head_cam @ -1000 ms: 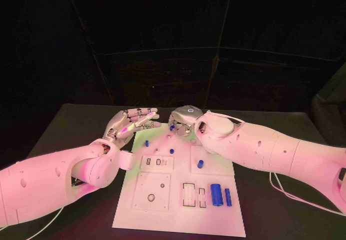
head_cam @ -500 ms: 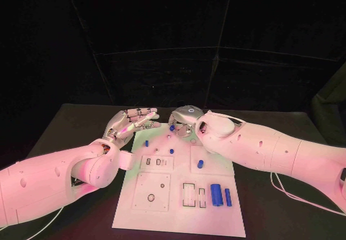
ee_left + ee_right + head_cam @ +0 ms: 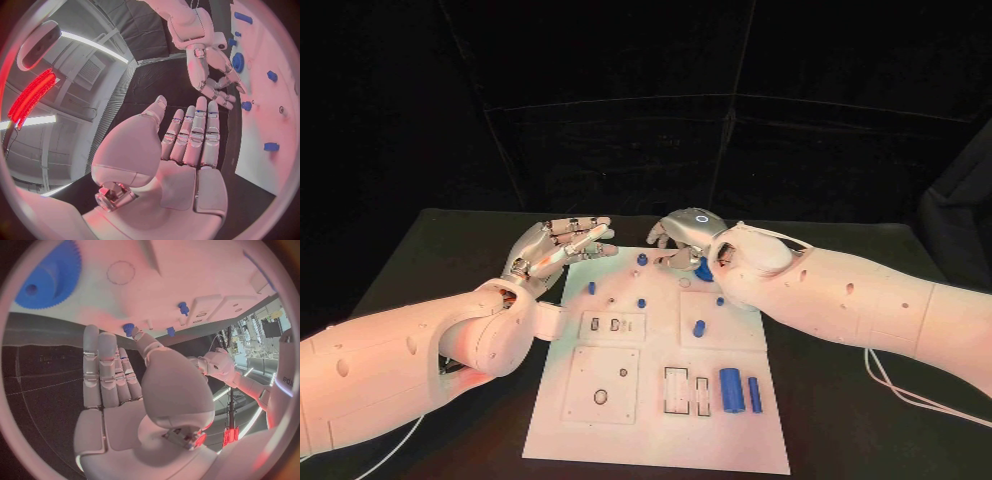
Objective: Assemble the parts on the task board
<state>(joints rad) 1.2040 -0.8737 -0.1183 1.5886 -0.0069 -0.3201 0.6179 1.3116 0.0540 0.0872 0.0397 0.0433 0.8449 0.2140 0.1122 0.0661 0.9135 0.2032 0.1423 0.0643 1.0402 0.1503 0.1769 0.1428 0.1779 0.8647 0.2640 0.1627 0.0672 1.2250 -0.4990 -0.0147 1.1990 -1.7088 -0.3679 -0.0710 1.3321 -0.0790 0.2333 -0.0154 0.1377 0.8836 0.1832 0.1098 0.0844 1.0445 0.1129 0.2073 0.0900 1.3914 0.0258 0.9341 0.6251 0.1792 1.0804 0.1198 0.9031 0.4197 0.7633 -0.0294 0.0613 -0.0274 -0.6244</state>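
Left hand (image 3: 560, 245) hovers off the board's (image 3: 661, 440) far left corner, fingers straight and apart, holding nothing. Right hand (image 3: 682, 235) hangs over the far edge of the board, fingers extended, empty too. Blue gear (image 3: 705, 270) lies on the board just beside the right wrist. Small blue pegs (image 3: 642, 259) stand near the far end; two blue cylinders (image 3: 731, 388) lie at the near right.

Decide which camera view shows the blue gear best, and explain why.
The right wrist view: the blue gear shows large, its teeth and centre hole plain. The left wrist view shows it small; in the head view the right hand largely hides it.
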